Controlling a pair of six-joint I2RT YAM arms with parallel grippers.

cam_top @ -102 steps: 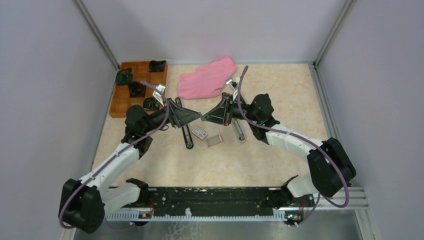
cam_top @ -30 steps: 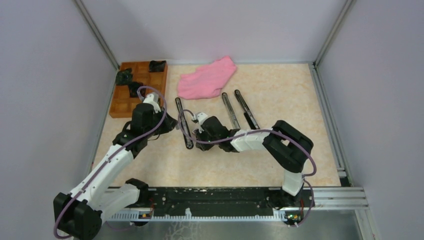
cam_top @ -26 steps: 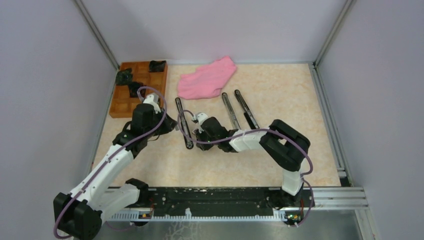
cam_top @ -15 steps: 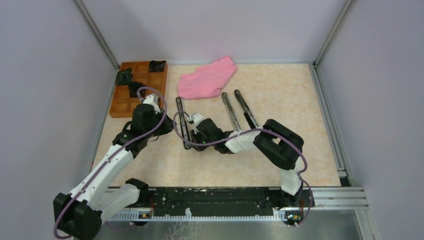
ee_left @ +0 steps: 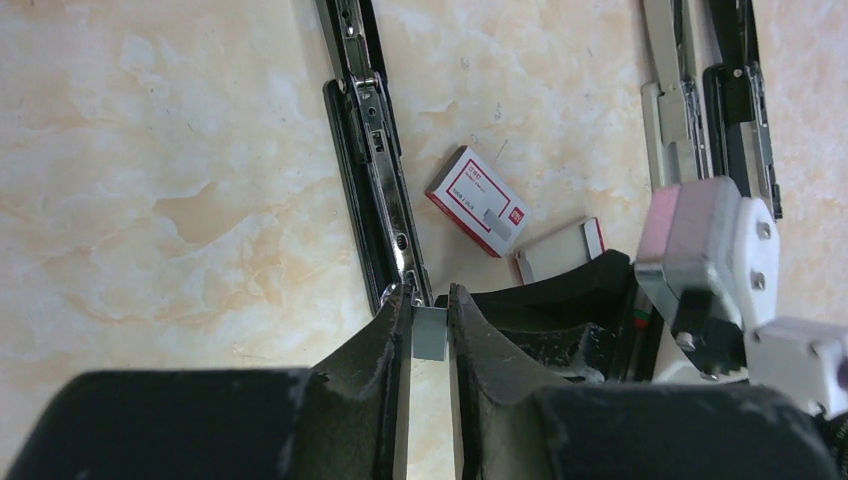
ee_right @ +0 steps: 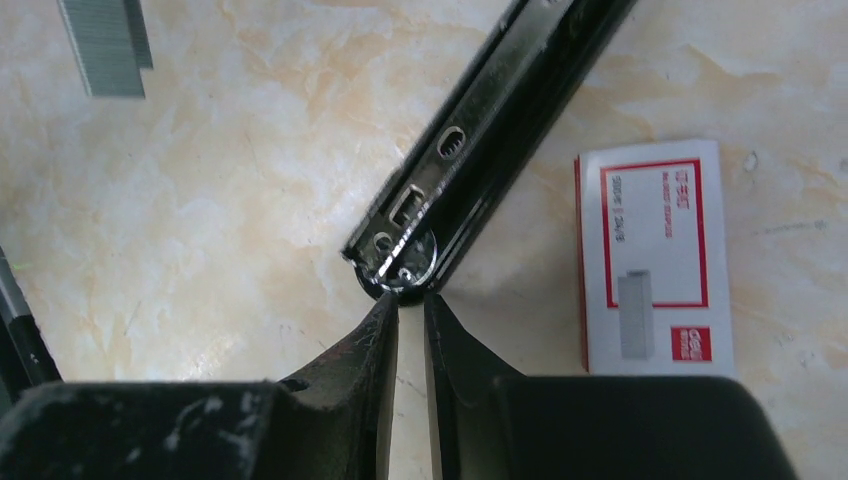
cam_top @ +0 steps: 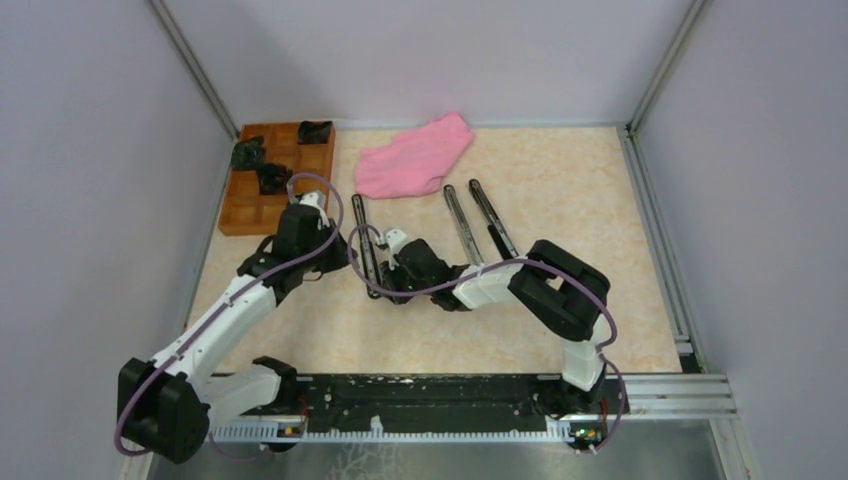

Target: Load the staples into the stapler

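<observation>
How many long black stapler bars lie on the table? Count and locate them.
3 stapler bars: one left of centre, two side by side to its right, near the pink cloth. More may be hidden.

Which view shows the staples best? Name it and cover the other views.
Right wrist: the staples appear large and sharp, ribs visible, though cut by the top edge. Left wrist shows only a small grey piece pinched in the left gripper, beside the end of the stapler. Top external: too small to tell.
</observation>
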